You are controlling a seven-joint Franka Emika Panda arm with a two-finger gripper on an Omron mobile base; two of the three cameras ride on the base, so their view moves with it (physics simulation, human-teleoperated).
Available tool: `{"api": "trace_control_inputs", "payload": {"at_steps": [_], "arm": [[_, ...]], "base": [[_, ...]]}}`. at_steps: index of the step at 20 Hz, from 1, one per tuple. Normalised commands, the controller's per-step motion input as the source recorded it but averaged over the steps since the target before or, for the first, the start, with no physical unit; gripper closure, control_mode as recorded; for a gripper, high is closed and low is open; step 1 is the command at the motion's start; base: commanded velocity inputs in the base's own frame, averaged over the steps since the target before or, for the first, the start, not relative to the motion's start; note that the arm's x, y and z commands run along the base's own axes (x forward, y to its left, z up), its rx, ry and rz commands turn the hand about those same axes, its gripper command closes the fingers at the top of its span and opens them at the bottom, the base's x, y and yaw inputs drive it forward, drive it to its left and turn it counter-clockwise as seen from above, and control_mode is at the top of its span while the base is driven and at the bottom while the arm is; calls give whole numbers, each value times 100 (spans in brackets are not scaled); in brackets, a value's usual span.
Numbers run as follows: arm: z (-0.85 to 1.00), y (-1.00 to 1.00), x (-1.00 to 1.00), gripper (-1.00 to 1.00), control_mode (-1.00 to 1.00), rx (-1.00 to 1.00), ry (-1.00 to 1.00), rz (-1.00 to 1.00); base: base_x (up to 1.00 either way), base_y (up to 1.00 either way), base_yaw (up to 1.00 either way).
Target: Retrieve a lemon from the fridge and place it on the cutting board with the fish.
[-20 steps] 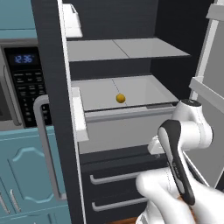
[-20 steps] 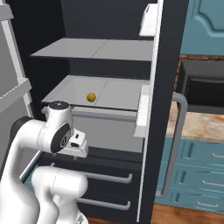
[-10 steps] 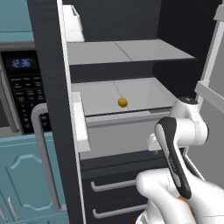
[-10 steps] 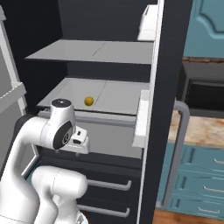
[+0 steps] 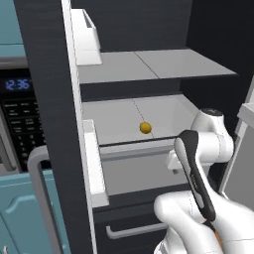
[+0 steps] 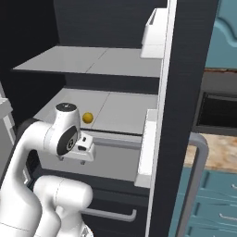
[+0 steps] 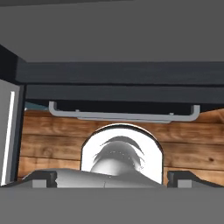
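Note:
The fridge [image 5: 47, 74] stands with its doors open, grey shelves bare inside. A small yellow lemon [image 5: 145, 127] lies alone on the lower shelf [image 6: 125, 109], near its middle; it also shows as the lemon [image 6: 88, 117] just behind my arm. My gripper [image 6: 73, 159] hangs in front of the shelf's front edge, below and nearer than the lemon, pointing down. In the hand view the gripper [image 7: 116, 180] is open, fingertips [image 7: 43, 179] wide apart with nothing between them. The cutting board and the fish are out of view.
The left fridge door [image 5: 74, 149] with white bins [image 5: 87, 34] and a grey handle [image 5: 42, 198] juts toward me. A microwave [image 5: 20, 114] and teal cabinets [image 5: 20, 213] flank it. Below sit a drawer handle [image 7: 120, 114] and wooden floor [image 7: 43, 144].
The whole picture has grown and shifted: the base has come closer to the fridge. The lemon lies where it was. The arm keeps its pose, jaws still open.

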Motion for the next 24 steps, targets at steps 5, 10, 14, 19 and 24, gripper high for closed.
{"api": "trace_control_inputs", "payload": {"at_steps": [5, 10, 14, 19, 24], "arm": [[0, 0, 0, -100, 100, 0, 0, 0], [0, 0, 0, -100, 100, 0, 0, 0], [0, 0, 0, -100, 100, 0, 0, 0], [0, 0, 0, -100, -100, 0, 0, 0], [11, 9, 0, -100, -100, 0, -16, -3]], "base": [[36, 0, 0], [52, 1, 0], [62, 6, 0], [40, 4, 0], [0, 0, 0]]}}
